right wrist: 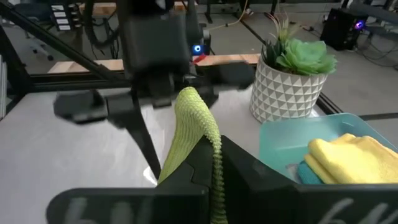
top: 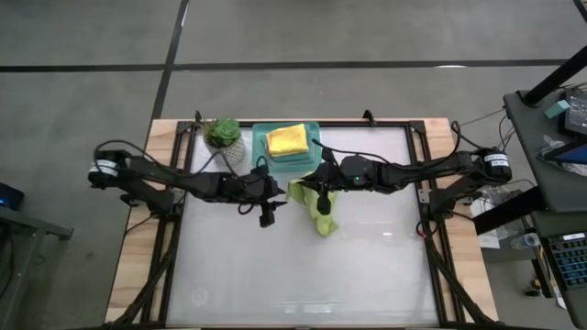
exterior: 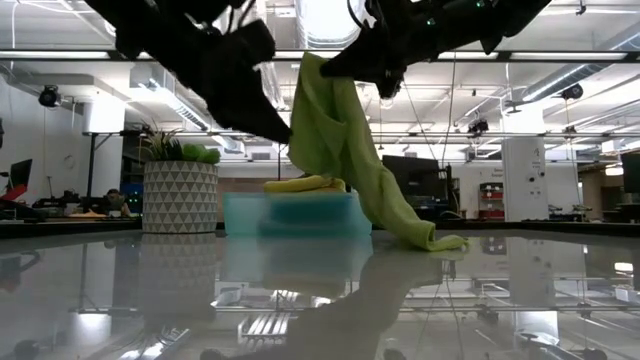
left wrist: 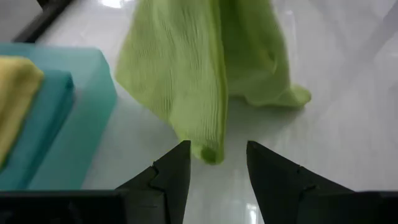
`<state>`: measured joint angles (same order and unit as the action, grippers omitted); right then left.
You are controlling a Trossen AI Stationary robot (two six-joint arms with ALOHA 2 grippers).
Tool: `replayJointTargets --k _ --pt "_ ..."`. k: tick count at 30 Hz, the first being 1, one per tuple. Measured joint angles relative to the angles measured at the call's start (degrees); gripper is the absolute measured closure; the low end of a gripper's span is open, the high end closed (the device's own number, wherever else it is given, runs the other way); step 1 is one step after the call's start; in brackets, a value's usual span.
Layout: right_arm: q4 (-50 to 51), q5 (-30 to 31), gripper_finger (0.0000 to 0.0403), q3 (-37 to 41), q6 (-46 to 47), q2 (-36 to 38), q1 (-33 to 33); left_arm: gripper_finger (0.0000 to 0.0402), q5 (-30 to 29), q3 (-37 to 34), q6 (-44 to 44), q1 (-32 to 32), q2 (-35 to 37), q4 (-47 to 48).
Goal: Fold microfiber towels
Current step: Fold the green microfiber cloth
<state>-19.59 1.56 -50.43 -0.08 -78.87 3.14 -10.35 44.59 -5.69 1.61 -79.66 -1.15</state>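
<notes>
One glossy white table (top: 367, 266), open-plan workshop

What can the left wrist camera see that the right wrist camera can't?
Only the left wrist view shows the left gripper up close, open just under a hanging corner of the green towel, and the towel's far end lying on the table. Only the right wrist view shows the plant and the right gripper shut on the towel. Both show the green towel, yellow towel and tray.

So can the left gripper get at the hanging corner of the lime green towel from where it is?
Probably yes. The left gripper is open, with the low corner of the lime green towel hanging free just ahead; the right gripper pinches its top.
</notes>
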Motion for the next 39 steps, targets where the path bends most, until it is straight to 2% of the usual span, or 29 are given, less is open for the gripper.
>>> replayJointTargets --k 6,9,13,17,21,23,25,30,39 --pt "-0.5 0.0 0.0394 0.0 0.0 0.0 0.0 0.0276 0.2 0.3 0.0 0.0 -4.6 -4.9" --pt "-0.5 0.0 0.0394 0.0 0.0 0.0 0.0 0.0314 -0.1 0.3 0.6 0.0 -5.7 -6.4" --pt "-0.5 0.0 0.0394 0.0 0.1 0.0 0.0 0.0389 -0.7 0.3 1.5 0.0 -5.7 -6.4" --pt "-0.7 0.0 0.0394 0.0 1.2 0.0 0.0 0.0399 0.0 0.4 1.7 0.6 -4.3 -5.4" --pt "-0.5 -0.3 0.0394 0.0 4.8 0.3 0.0 0.0400 10.1 0.4 2.0 2.0 0.0 -4.3" --pt "-0.2 -2.1 0.0394 0.0 6.5 0.2 0.0 0.0401 15.1 0.3 2.0 2.9 2.2 -3.8" --pt "0.1 -4.7 0.0388 0.0 8.2 0.0 0.0 0.0401 17.4 0.3 2.0 3.9 4.0 -4.1" --pt "3.8 -4.9 0.0343 0.0 10.5 -0.2 0.3 0.0401 17.5 0.3 1.5 5.4 7.0 -4.3" --pt "13.7 -4.5 0.0243 -0.6 12.8 1.9 3.3 0.0401 14.5 0.3 -0.9 5.3 7.0 -4.4"
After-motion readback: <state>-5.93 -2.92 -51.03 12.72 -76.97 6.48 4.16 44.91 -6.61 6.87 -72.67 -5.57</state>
